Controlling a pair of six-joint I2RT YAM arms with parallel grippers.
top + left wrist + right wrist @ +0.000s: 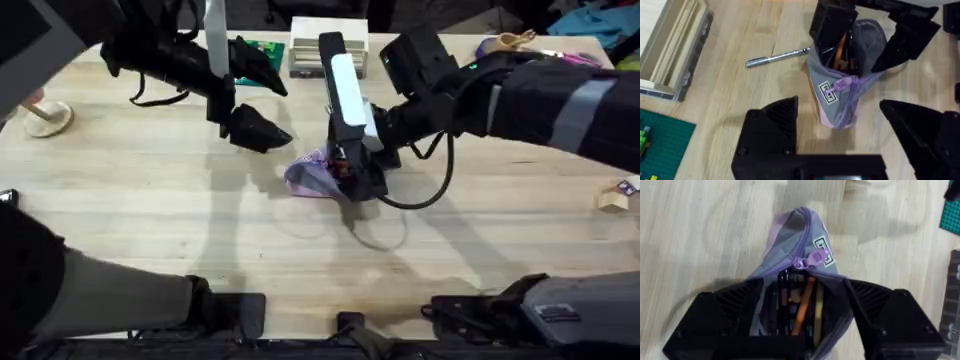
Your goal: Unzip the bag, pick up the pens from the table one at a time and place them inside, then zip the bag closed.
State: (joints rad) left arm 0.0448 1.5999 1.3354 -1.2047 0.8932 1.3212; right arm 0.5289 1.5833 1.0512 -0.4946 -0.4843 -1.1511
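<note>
The right arm reaches in from the right to mid-desk [150, 200], its end effector [805, 325] spread around the open mouth of the lavender pencil pouch [790, 270], an orange pen [802, 307] inside. The left end effector [840, 145], fingers spread, hovers just left of the pouch. A silver pen [777, 57] lies on the desk beside the pouch.

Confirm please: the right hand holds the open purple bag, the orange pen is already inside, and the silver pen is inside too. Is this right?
Not quite. The silver pen is not inside; it lies on the table beside the bag, as the left wrist view shows. The right hand is spread around the open bag, not holding it, and the orange pen is inside.
</note>
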